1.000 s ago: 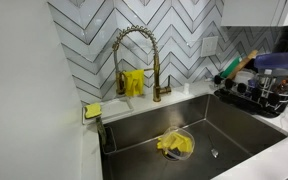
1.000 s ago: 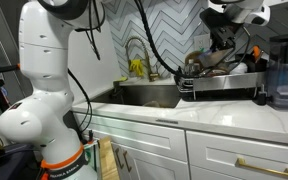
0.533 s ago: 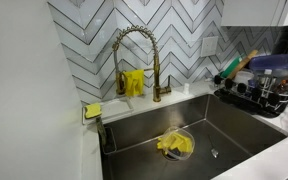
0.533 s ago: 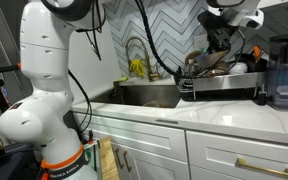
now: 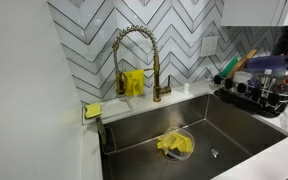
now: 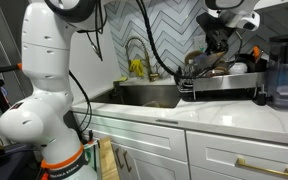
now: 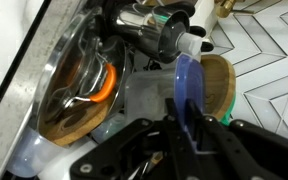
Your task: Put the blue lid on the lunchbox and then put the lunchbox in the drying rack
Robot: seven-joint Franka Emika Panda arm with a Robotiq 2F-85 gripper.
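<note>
My gripper is shut on the blue lid, which I hold on edge between the fingers. It hangs over the black wire drying rack, where my gripper shows above the dishes. The lid also shows as a blue shape over the rack in an exterior view. A clear plastic lunchbox lies just left of the lid among the rack's contents. The rack stands on the counter right of the sink.
The rack also holds a metal bowl with an orange item, a round wooden piece and a bottle. A gold faucet stands behind the steel sink. A yellow cloth in a bowl lies in the sink.
</note>
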